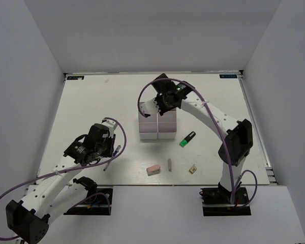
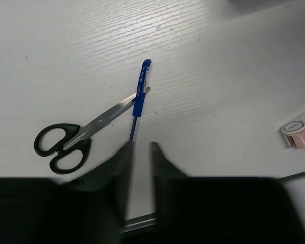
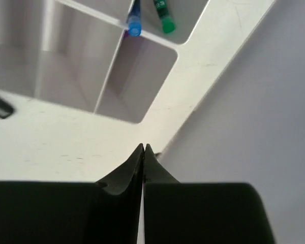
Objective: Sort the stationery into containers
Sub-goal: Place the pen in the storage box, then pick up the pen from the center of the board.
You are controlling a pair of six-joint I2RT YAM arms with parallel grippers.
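Roughly a third done, by my read. The right gripper [image 3: 144, 148] hung over the white tray [image 1: 148, 131], fingers pressed together with nothing between them. Its wrist view showed a blue pen [image 3: 134, 23] and a green-tipped marker [image 3: 164, 15] already lying in one compartment. There was a hint of purple next to the pen, too small to name. The other compartments visible there looked bare.

Left to sort, all loose on the table [image 1: 91, 101]:
- scissors [image 2: 66, 142] and the other blue pen [image 2: 141, 91], near the left arm. The pen crossed the blade tips, touching them.
- green highlighter [image 1: 187, 139], just right of the tray
- pink stapler [image 1: 153, 169], grey stick [image 1: 170, 163] and tan square piece [image 1: 193, 169], in a row along the near edge

The left gripper [image 2: 141, 148] was low over the table with a narrow gap between its fingers, gripping nothing. The pen's lower end sat right at its fingertips, so I took the step in hand to be a pick of that pen. Risk: the scissors touched it and might drag along.
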